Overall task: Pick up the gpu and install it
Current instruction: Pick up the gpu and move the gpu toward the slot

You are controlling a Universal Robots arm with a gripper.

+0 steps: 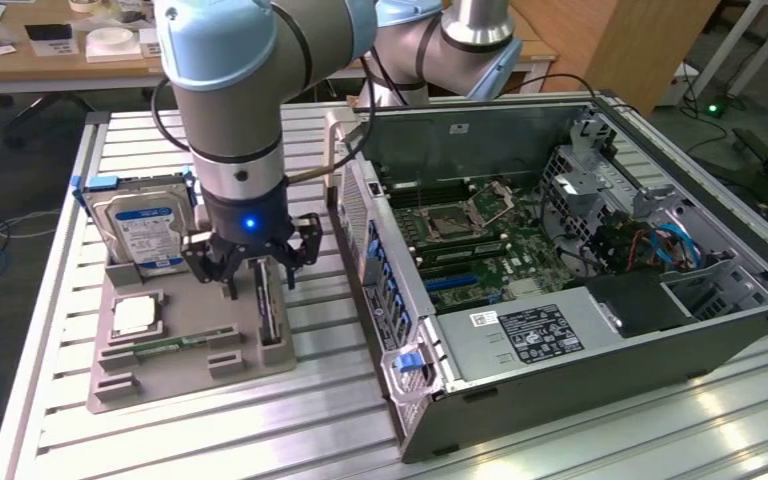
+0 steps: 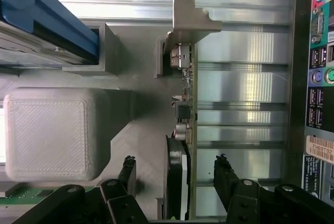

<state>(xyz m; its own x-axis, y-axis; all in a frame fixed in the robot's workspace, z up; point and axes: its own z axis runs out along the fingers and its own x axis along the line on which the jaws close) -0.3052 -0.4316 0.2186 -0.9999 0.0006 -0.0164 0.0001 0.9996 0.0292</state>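
The jaws stand wide, one on each side of the gpu. They touch neither face as far as the wrist view shows, and they hold nothing. The card lies roughly midway in the gap. It stands on its long edge in a slot at the right side of the grey holder tray, running from near to far.

To do the grasp well, the jaws probably need to be square to the card's flat faces before they close, so both meet the board together and do not tip it in the slot. Small parts stand proud on one face, so bare board looks the safer place to pinch. The slot looks snug, so a straight vertical lift should avoid binding.

In the same tray, to the exterior view's left of the card, lie a square silver chip and, farther back, an upright hard drive. Both are apart from the jaws. The open computer case lies just right of the tray on the slatted metal counter.
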